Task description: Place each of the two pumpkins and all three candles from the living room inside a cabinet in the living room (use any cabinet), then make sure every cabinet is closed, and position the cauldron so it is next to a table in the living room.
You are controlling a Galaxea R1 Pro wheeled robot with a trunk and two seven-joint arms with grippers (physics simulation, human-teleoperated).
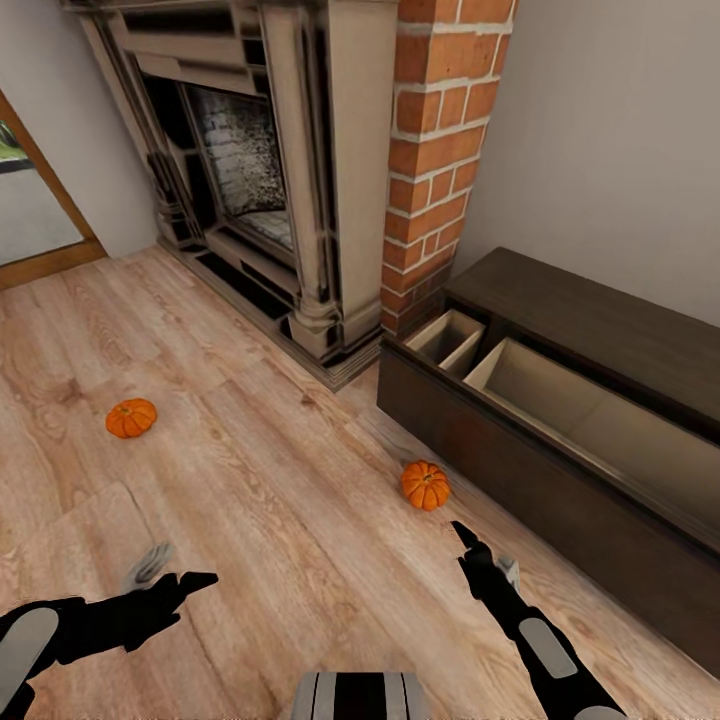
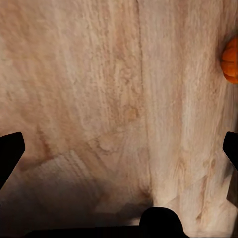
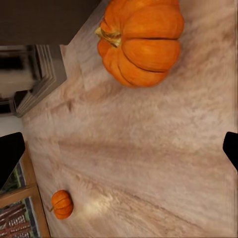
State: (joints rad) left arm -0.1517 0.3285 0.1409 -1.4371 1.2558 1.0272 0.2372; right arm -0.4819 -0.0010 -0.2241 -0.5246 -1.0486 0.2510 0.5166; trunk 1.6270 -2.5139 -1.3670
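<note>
Two orange pumpkins lie on the wood floor. The near pumpkin (image 1: 425, 485) (image 3: 141, 42) rests just in front of the dark brown cabinet (image 1: 560, 500). The far pumpkin (image 1: 131, 418) (image 3: 62, 204) (image 2: 230, 59) sits out to the left. A cabinet drawer (image 1: 590, 410) stands pulled open, its beige inside bare. My right gripper (image 1: 485, 550) (image 3: 119, 153) hovers open a little short of the near pumpkin. My left gripper (image 1: 172, 572) (image 2: 119, 153) is open over bare floor, well short of the far pumpkin. The candles, cauldron and table are out of view.
A brick and stone fireplace (image 1: 300, 180) stands at the back, its plinth (image 3: 39, 79) jutting onto the floor beside the cabinet's left end. A glass door (image 1: 30, 210) is at the far left. Wood floor (image 1: 260, 480) stretches between the pumpkins.
</note>
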